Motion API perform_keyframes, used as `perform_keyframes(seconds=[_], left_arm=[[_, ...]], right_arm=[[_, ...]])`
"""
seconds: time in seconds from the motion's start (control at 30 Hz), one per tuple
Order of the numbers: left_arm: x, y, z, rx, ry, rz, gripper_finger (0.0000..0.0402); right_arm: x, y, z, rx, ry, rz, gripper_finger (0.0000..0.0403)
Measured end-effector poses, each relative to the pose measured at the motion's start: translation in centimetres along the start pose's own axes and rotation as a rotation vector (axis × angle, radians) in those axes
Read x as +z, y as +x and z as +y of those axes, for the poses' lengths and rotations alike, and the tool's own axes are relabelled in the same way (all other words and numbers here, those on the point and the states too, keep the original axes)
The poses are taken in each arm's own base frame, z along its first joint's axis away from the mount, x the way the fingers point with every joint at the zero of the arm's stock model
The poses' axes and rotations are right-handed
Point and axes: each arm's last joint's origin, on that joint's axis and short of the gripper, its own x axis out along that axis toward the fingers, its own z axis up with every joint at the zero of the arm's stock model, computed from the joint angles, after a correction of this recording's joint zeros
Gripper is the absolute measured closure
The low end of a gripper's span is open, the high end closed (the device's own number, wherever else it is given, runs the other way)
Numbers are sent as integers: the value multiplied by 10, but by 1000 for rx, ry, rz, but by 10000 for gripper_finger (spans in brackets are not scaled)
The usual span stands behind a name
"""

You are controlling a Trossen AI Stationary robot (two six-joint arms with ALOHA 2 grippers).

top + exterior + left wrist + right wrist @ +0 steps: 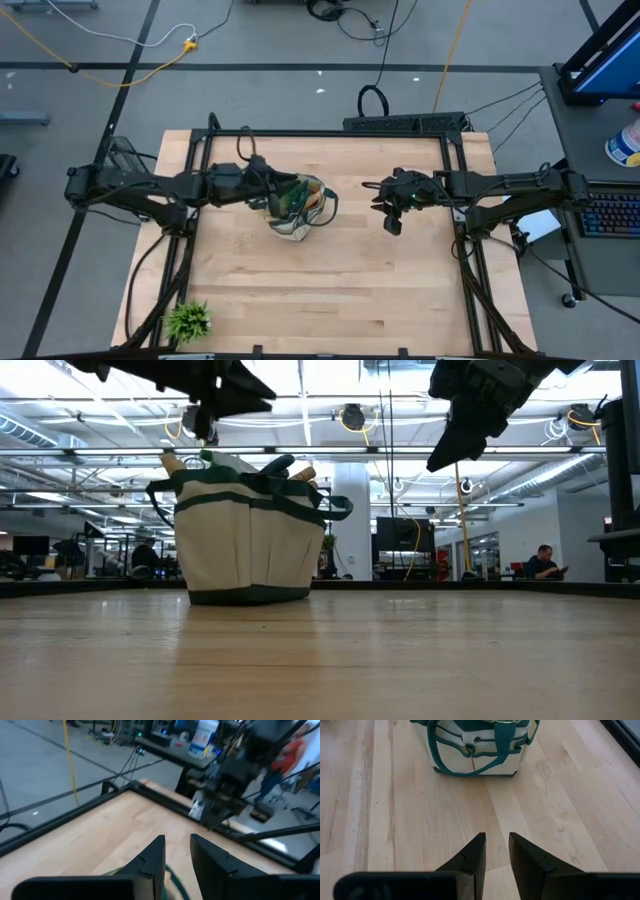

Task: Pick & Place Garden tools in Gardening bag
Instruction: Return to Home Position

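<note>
The beige gardening bag (pixel 300 207) with dark green trim stands upright on its base, left of the table's middle; it also shows in the low view (pixel 250 540) and the right wrist view (pixel 475 745). Tool handles (pixel 290 466) stick up out of its mouth. My left gripper (pixel 274 192) hangs part open and empty just above the bag's left rim, seen in the low view (pixel 204 422) and the left wrist view (pixel 177 847). My right gripper (pixel 385 205) hangs part open and empty, high above the table right of the bag, seen in the low view (pixel 448 455) and the right wrist view (pixel 496 845).
A small leafy green plant (pixel 188 321) stands at the table's near left corner. Bare wood (pixel 330 290) lies in front of the bag and between the bag and my right gripper. A black frame (pixel 330 132) runs round the table top.
</note>
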Motion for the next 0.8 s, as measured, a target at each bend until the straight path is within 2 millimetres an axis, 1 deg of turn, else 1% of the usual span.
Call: perform_keyframes(seconds=[0.17, 0.3, 0.47, 0.57, 0.7, 0.77, 0.8], left_arm=[[16, -19, -3, -93, -18, -54, 309], [26, -37, -5, -185, 16, -77, 309], [26, -61, 0, -229, 62, 9, 309], [23, -72, 5, -211, 83, 62, 309], [20, -83, 9, -196, 109, 105, 309], [20, -87, 10, -193, 112, 115, 309], [20, -88, 10, -193, 112, 115, 309]], right_arm=[[0, 0, 0, 0, -12, 0, 326], [0, 0, 0, 0, -33, 0, 326], [0, 0, 0, 0, -42, 0, 329], [0, -3, 0, 1, -56, -11, 346], [2, -11, -2, 5, -53, -42, 389], [2, -17, -3, 6, -52, -64, 398], [3, -20, -4, 6, -52, -78, 397]])
